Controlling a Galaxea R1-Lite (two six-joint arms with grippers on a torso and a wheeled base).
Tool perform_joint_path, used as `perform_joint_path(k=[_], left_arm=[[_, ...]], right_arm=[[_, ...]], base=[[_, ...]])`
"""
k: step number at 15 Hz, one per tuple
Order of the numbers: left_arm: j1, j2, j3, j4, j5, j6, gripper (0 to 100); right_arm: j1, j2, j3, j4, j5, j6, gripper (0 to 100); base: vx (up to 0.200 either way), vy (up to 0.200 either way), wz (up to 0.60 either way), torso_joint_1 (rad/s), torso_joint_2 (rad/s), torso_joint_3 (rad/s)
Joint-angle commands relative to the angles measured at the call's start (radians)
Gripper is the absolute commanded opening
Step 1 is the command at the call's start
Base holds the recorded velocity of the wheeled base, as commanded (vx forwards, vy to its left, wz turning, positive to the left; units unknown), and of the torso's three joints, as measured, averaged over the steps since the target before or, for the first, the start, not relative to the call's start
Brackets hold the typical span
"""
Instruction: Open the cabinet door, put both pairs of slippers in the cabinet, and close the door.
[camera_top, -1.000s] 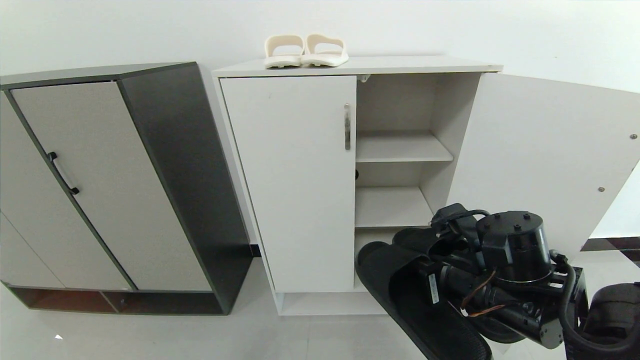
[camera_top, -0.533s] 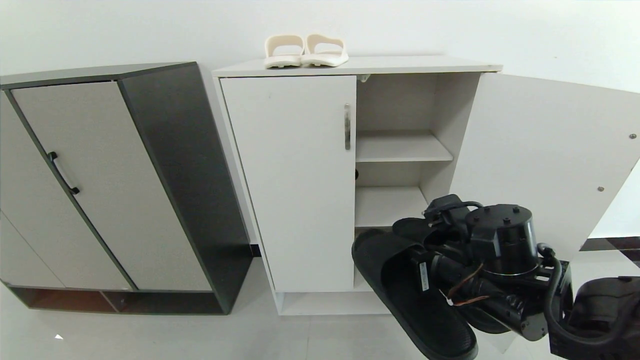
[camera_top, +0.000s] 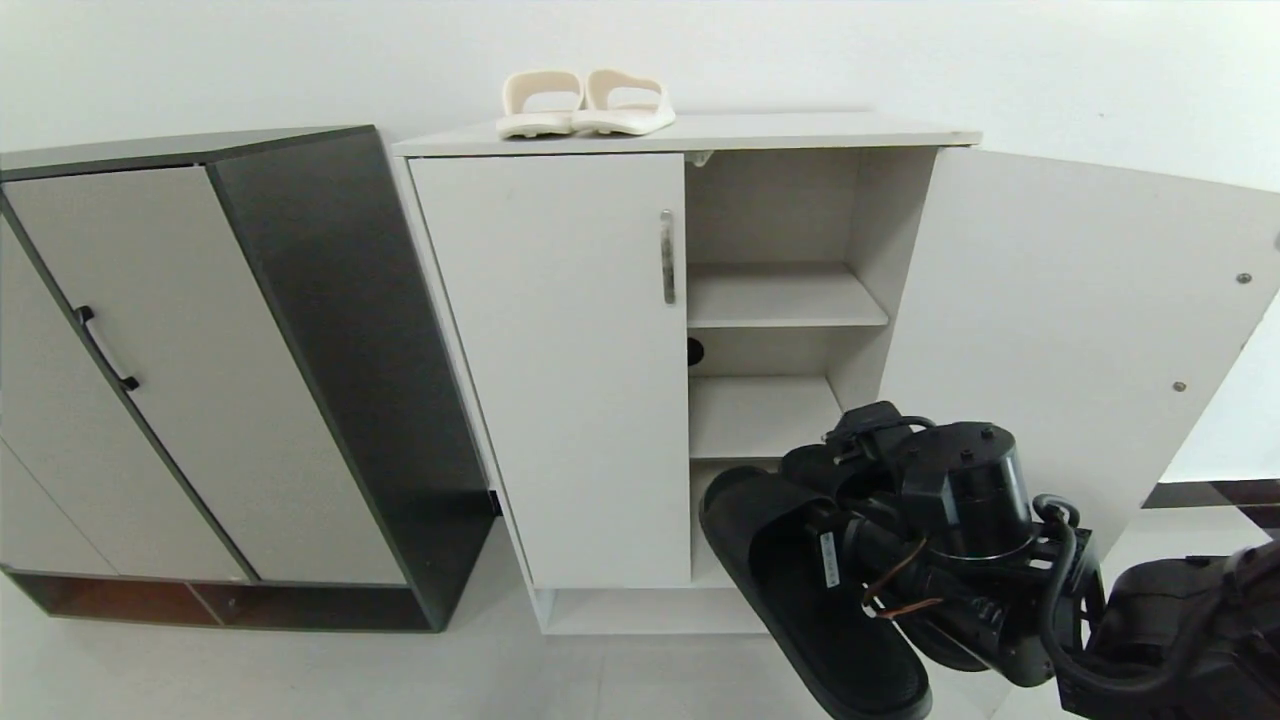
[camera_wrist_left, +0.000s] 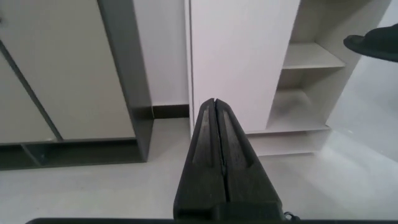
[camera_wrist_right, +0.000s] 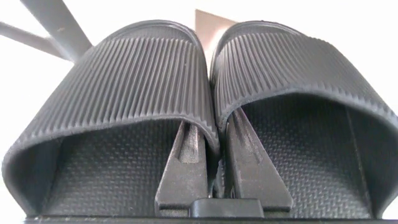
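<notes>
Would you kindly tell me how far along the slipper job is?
Done: the cabinet door stands open. In hand: the right gripper grips the black slippers near the shelves. Left: shelving them, the cream slippers on top, closing the door.

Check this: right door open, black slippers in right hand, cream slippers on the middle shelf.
Not quite. The head view shows the cream slippers on top of the cabinet, not on a shelf. The right door is open and the right hand holds the black slippers.
</notes>
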Motion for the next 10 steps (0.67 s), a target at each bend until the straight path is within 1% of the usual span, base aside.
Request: perform_joint_path(k=[1,5,6,10], left_arm=[[0.0,0.002,0.0,0.0,0.0,0.0,0],[0.0,0.002,0.0,0.0,0.0,0.0,0],[0.0,0.002,0.0,0.0,0.0,0.0,0],[0.0,0.002,0.0,0.0,0.002,-0.001,0]], right_arm=[[0.011,0.039,-0.025,0.0,-0.015,0.028,0],[0.011,0.117,-0.077,-0.006,-0.037,0.078,0],[0.011,0.141,-0.095,-0.009,-0.057,0.087,0],[0.017,0.212,-0.123,-0.037,-0.064,0.087,0]], base=[[0.0,-0.2,0.0,0.007,0.0,-0.002],[0.0,0.0,0.0,0.0,0.0,0.0],[0.0,0.0,0.0,0.0,0.0,0.0],[0.0,0.0,0.0,0.0,0.0,0.0]])
